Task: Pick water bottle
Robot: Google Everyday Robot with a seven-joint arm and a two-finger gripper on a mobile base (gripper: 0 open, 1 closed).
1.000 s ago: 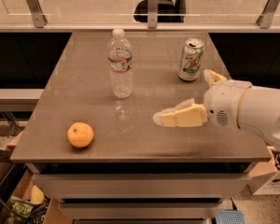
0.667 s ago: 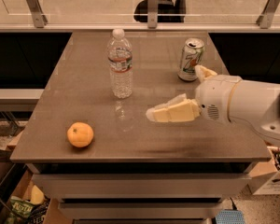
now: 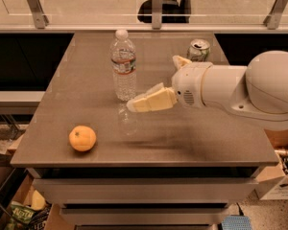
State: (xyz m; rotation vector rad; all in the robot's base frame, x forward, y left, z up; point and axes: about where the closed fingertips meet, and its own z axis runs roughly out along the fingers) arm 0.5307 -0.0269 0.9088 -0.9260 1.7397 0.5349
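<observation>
We are looking down on a brown table (image 3: 77, 90) that is filling most of the view; behind its far edge a glass rail (image 3: 86, 8) is running from side to side. The white arm (image 3: 259, 87) is reaching in from the right, hanging over the right half of the table and throwing a soft shadow on the top beneath it. At its end the gripper (image 3: 152, 82) is pointing left toward the bottle, and we are seeing its cream fingers (image 3: 153, 100) spread wide apart: the lower one is stretching out leftward and slightly down, the upper one is sticking up near the can; nothing is sitting between them.

The bottle (image 3: 123, 66) is standing upright on the far middle of the table, left of the gripper, its white cap on top and its label band around the upper part; the tip of the lower finger is lying just beside the bottle's base, and we cannot tell whether it is touching. The orange (image 3: 82, 138) is resting near the front left edge, well apart from the bottle and the gripper. The can (image 3: 198, 50) is standing upright at the far right, just behind the gripper's white body, which is hiding its lower part.
</observation>
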